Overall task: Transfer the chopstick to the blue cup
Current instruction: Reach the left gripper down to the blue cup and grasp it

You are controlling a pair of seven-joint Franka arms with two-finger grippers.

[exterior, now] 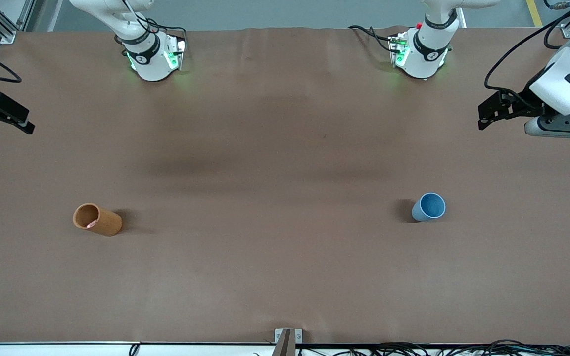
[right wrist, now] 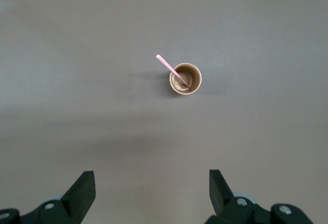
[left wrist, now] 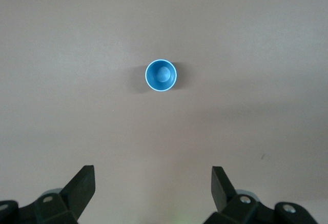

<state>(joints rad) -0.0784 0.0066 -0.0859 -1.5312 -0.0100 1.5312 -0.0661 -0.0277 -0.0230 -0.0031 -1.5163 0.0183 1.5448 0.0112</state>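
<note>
A single light pink chopstick (right wrist: 168, 66) stands slanted in an orange-brown cup (right wrist: 198, 77), its upper end sticking out over the rim. In the front view only its pink tip (exterior: 90, 225) shows at that cup (exterior: 104, 222), toward the right arm's end of the table. The blue cup (exterior: 429, 206) stands upright and empty (left wrist: 161, 76) toward the left arm's end. My left gripper (exterior: 493, 112) (left wrist: 154, 183) hangs open high above the table edge at its end. My right gripper (exterior: 5, 121) (right wrist: 152, 183) hangs open likewise at the other end. Neither holds anything.
A brown cloth covers the table (exterior: 285, 148). The two arm bases (exterior: 151, 54) (exterior: 421, 52) stand along the edge farthest from the front camera. A small metal bracket (exterior: 287, 338) sits at the table edge nearest the front camera.
</note>
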